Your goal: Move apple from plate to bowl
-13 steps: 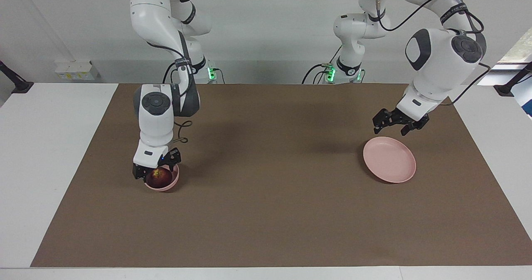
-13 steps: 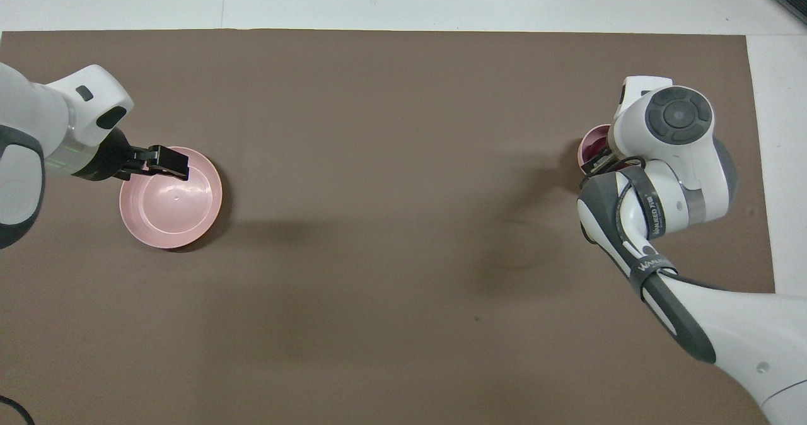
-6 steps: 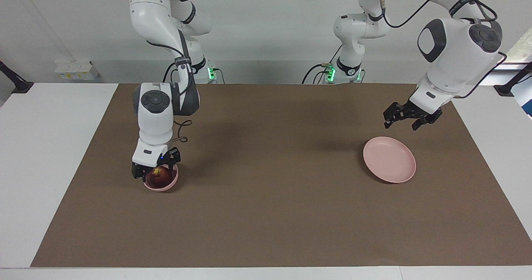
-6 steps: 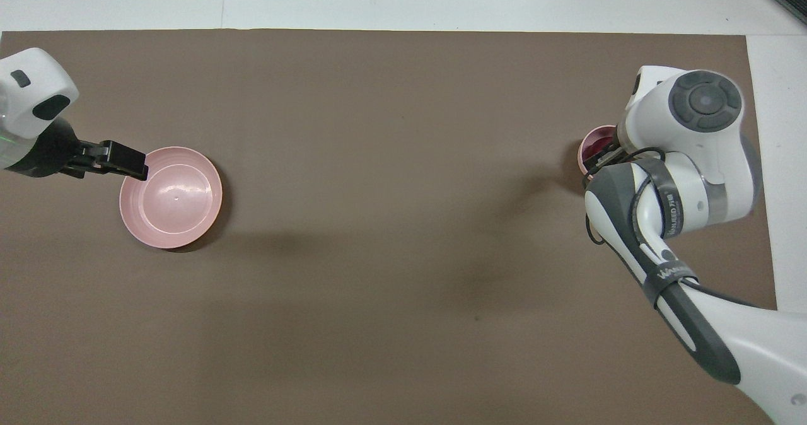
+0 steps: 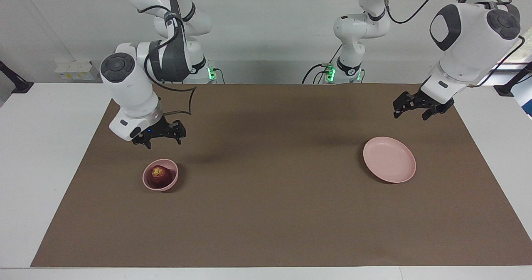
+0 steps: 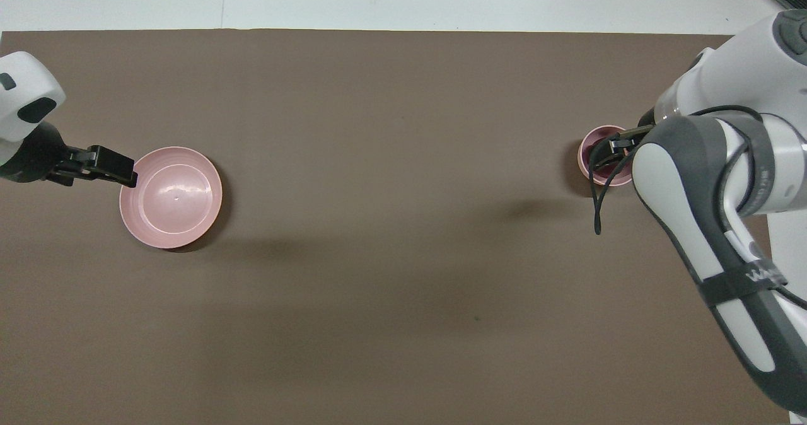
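The dark-red apple (image 5: 158, 176) lies inside the small pink bowl (image 5: 164, 187) at the right arm's end of the mat. My right gripper (image 5: 163, 139) hangs open and empty in the air above the mat, over the bowl and clear of it. In the overhead view the right gripper (image 6: 615, 154) and its arm cover part of the bowl (image 6: 583, 154). The flat pink plate (image 5: 389, 159) sits bare at the left arm's end. Off the plate's edge, my left gripper (image 5: 410, 114) is raised, open and empty; from overhead the left gripper (image 6: 123, 171) shows beside the plate (image 6: 171, 197).
A brown mat (image 5: 266, 213) covers most of the white table (image 5: 50, 147). Only the bowl and the plate stand on it. Cables and arm bases are at the robots' edge.
My right gripper has lifted off the bowl and drawn back, leaving the apple inside. My left gripper has risen and pulled away from over the plate toward its own end.
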